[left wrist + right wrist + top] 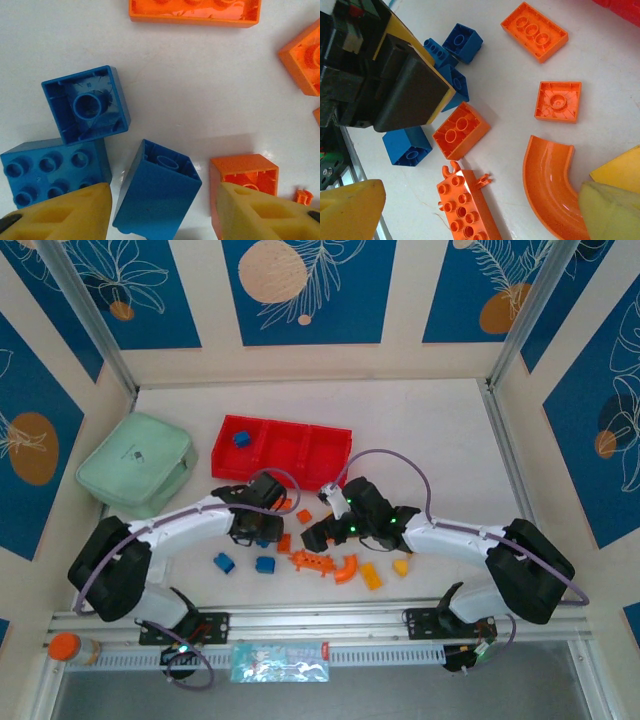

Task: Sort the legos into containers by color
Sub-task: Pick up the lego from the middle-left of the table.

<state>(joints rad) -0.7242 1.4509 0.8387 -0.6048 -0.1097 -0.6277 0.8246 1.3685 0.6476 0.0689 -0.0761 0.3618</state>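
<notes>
Lying between the left end effector (162,196) fingers (75,212), a blue lego (156,192)

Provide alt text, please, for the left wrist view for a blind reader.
The open left gripper's yellow padded fingers flank a tipped blue plastic brick on the white table; two more blue bricks lie at frame left, orange plastic bricks at right.

The left arm (190,520) and right arm (450,537) bend inward toward mid-frame; left hand (164,186) half-spread, right hand (480,187) spread wide.
</notes>
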